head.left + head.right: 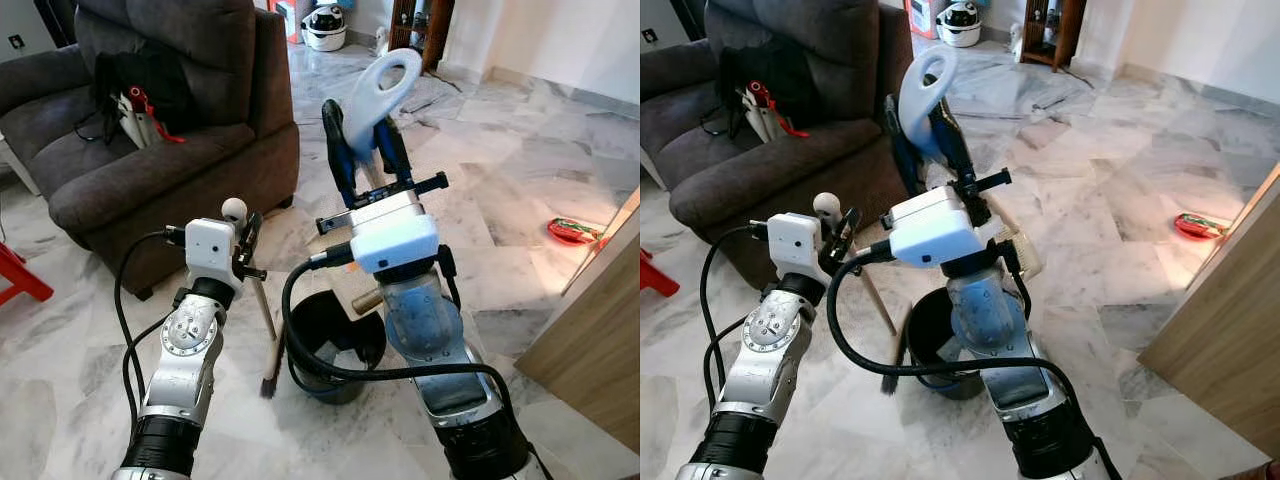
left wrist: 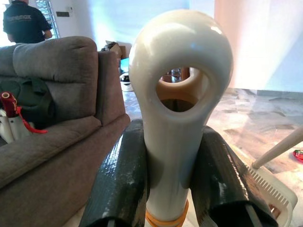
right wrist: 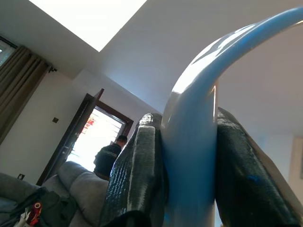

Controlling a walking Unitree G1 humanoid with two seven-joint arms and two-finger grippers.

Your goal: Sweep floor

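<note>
My left gripper (image 1: 247, 238) is shut on the cream broom handle (image 2: 177, 118), just below its looped top end. The thin broom stick slants down to the dark bristles (image 1: 270, 384) resting on the marble floor. My right gripper (image 1: 366, 152) is held higher and is shut on the pale blue loop handle (image 1: 386, 84) of the dustpan. The dark waste bin (image 1: 335, 350) sits on the floor between my arms, right beside the bristles. A piece of red litter (image 1: 574, 232) lies on the floor far to the right.
A dark grey armchair (image 1: 150, 160) with a black bag on it stands close on the left. A wooden cabinet side (image 1: 600, 340) blocks the right. A red stool (image 1: 18, 275) is at the far left. A person (image 2: 26, 21) stands behind the armchair.
</note>
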